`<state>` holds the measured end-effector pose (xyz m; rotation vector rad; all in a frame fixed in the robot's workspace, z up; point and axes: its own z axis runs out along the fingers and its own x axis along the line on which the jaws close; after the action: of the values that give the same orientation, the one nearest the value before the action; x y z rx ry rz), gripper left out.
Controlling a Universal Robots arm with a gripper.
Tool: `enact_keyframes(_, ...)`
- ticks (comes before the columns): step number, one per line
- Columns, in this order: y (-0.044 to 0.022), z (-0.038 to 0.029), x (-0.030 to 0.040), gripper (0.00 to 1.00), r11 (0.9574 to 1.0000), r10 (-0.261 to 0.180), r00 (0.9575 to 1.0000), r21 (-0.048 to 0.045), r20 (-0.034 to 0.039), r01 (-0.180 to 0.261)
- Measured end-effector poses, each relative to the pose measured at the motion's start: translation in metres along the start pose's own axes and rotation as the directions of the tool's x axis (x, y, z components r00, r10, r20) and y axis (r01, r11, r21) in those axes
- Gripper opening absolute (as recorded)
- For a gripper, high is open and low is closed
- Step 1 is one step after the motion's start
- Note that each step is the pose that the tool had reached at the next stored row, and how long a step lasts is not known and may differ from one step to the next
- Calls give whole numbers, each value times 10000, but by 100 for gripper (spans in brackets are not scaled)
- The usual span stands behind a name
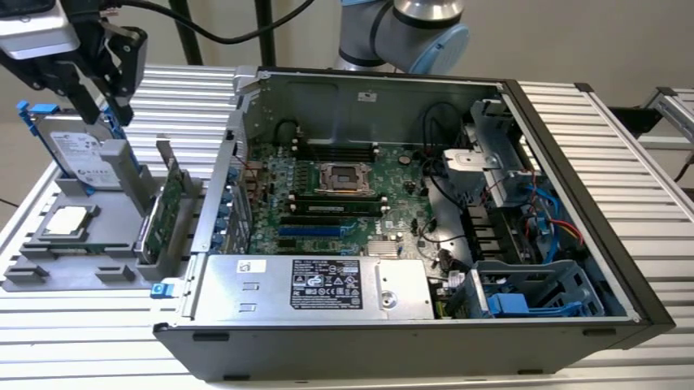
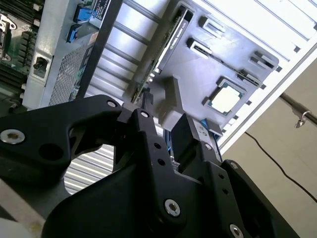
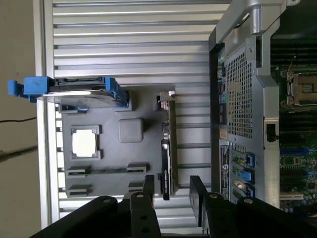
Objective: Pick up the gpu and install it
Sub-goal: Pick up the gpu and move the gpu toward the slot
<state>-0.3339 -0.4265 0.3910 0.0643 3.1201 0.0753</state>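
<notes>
With its black jaws standing apart and gripping nothing, the gripper (image 1: 106,112) hangs above the grey holder tray (image 1: 65,280) at ten o'clock in the exterior view. Past the fingertips (image 3: 148,191) in the first wrist view, the gpu (image 3: 168,144) stands on edge in its tray slot, untouched. Its green board side shows in the exterior view. Farther along the tray are a square grey block (image 3: 131,130) and the silver CPU chip (image 3: 85,143), which lies flat. Beyond them the hard drive (image 3: 79,91) with blue trim stands on edge. In the exterior view the open computer case (image 1: 358,101) sits just beside the tray, at three o'clock from it. The motherboard (image 1: 325,211) is exposed inside, with the power supply (image 1: 314,284) at six o'clock from it. Tray and case rest on the slatted metal desk (image 1: 607,154).
</notes>
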Motion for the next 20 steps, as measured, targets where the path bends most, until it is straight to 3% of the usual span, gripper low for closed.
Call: enact_keyframes(20,-6,124,2,100,10000,0,10000,0,0,0)
